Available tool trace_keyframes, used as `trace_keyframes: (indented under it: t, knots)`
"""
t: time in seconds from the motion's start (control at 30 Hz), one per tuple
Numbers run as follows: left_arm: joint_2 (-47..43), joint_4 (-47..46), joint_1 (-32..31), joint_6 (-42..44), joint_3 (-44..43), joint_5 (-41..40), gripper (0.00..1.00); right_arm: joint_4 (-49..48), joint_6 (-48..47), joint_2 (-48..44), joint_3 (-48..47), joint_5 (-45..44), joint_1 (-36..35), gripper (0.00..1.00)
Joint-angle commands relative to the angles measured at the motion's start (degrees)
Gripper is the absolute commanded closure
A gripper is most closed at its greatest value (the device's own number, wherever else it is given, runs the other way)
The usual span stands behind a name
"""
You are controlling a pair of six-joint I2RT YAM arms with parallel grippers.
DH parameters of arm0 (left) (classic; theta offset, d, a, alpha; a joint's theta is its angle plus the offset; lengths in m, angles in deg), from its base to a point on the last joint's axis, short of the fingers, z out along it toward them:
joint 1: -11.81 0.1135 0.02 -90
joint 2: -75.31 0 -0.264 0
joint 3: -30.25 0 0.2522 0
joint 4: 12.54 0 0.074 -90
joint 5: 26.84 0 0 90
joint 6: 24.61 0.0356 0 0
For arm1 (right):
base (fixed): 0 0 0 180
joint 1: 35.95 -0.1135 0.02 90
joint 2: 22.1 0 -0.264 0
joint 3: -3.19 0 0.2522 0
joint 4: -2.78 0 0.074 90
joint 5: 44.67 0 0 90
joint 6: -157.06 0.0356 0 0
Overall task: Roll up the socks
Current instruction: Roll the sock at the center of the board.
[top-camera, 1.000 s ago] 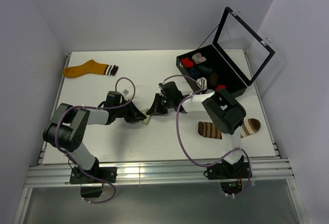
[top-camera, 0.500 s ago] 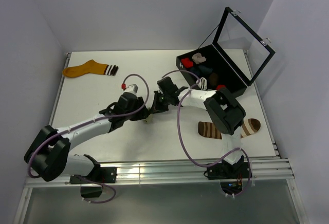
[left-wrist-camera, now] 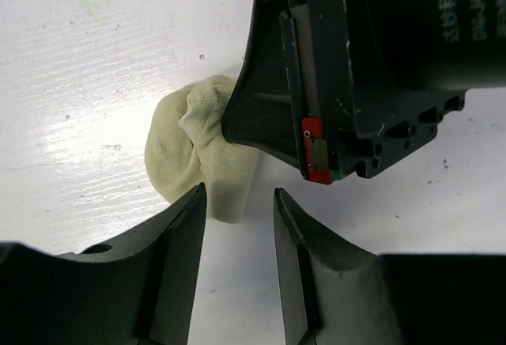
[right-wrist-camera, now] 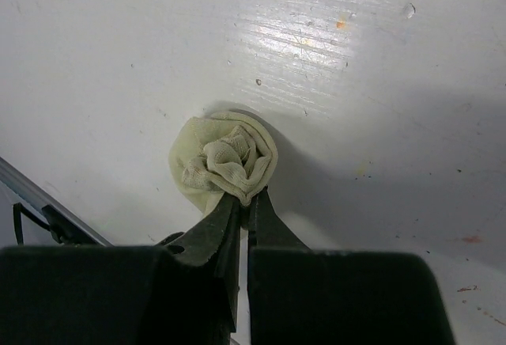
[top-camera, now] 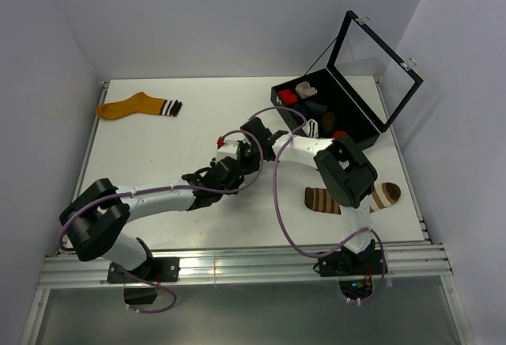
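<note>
At ten o'clock on the table (top-camera: pixel 158 147), well apart from both arms: orange sock (top-camera: pixel 134 107), flat and unrolled.

Near the middle: left gripper (left-wrist-camera: pixel 239 202), jaws part-way open, nothing between them, reaching toward one o'clock.

Just past its fingertips, at eleven o'clock in the left wrist view: cream sock (left-wrist-camera: pixel 186 151), loosely bunched and folded, no clear long axis, resting on the table.

Clamped on the sock from the opposite side: right gripper (right-wrist-camera: pixel 245 202), jaws pinched shut on a fold of the fabric.

Nearer of the two: the right, in contact. The left just beside, sock sitting a shade left of its gap.

Further right, at four o'clock: brown striped sock (top-camera: pixel 320 200), flat, partly under the right arm.

At one o'clock: open box (top-camera: pixel 364 119), holding red, pale and dark bundles.
</note>
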Motion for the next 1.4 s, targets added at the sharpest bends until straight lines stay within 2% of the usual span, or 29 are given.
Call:
trace_keyframes:
  t: [0.0, 0.5, 0.57, 0.6, 0.7, 0.83, 0.87, 0.97, 1.23, 1.37]
  knots:
    - [0.99, -2.95, -1.15, 2.88, -1.34, -4.48, 0.56, 2.31, -0.59, -0.34, -1.23, -0.84, -0.64, 1.0]
    - [8.37, -3.13, -2.9, 3.59, -3.62, -7.55, 0.63, 2.05, -0.85, 0.72, -1.5, 0.21, -0.81, 1.0]
    - [8.9, -2.43, -2.99, 3.5, -4.06, -7.64, 0.72, 2.05, -0.85, 0.89, -1.49, 0.39, -0.81, 1.0]
    - [9.25, -2.08, -3.08, 2.98, -4.33, -7.73, 0.83, 2.05, -0.94, 0.81, -1.58, 0.65, -0.9, 1.0]
    - [8.64, -1.38, -2.99, 1.93, -3.72, -7.38, 1.0, 1.17, -0.94, 0.28, -1.23, 1.53, -0.81, 1.0]
    - [6.79, -1.46, -2.56, 0.51, -2.05, -5.19, 1.0, -4.09, 1.43, -1.82, 2.88, 5.03, -0.11, 0.98]
    - [5.75, -1.9, -1.77, 0.16, -1.17, -4.22, 1.0, -7.67, 2.05, -2.53, 4.03, 5.83, 0.06, 0.91]
    - [3.03, -3.3, 1.82, -1.77, 1.46, 2.27, 1.0, -14.09, 4.07, -5.6, 7.99, 6.98, 0.85, 0.73]
    - [-1.12, -14.45, 17.38, -9.32, 9.37, 34.14, 1.0, -25.36, 7.15, -10.97, 14.76, 6.89, 2.0, 0.52]
    - [0.46, -19.64, 23.44, -13.37, 12.1, 44.62, 1.0, -27.48, 8.03, -9.48, 15.03, 7.6, 1.91, 0.48]
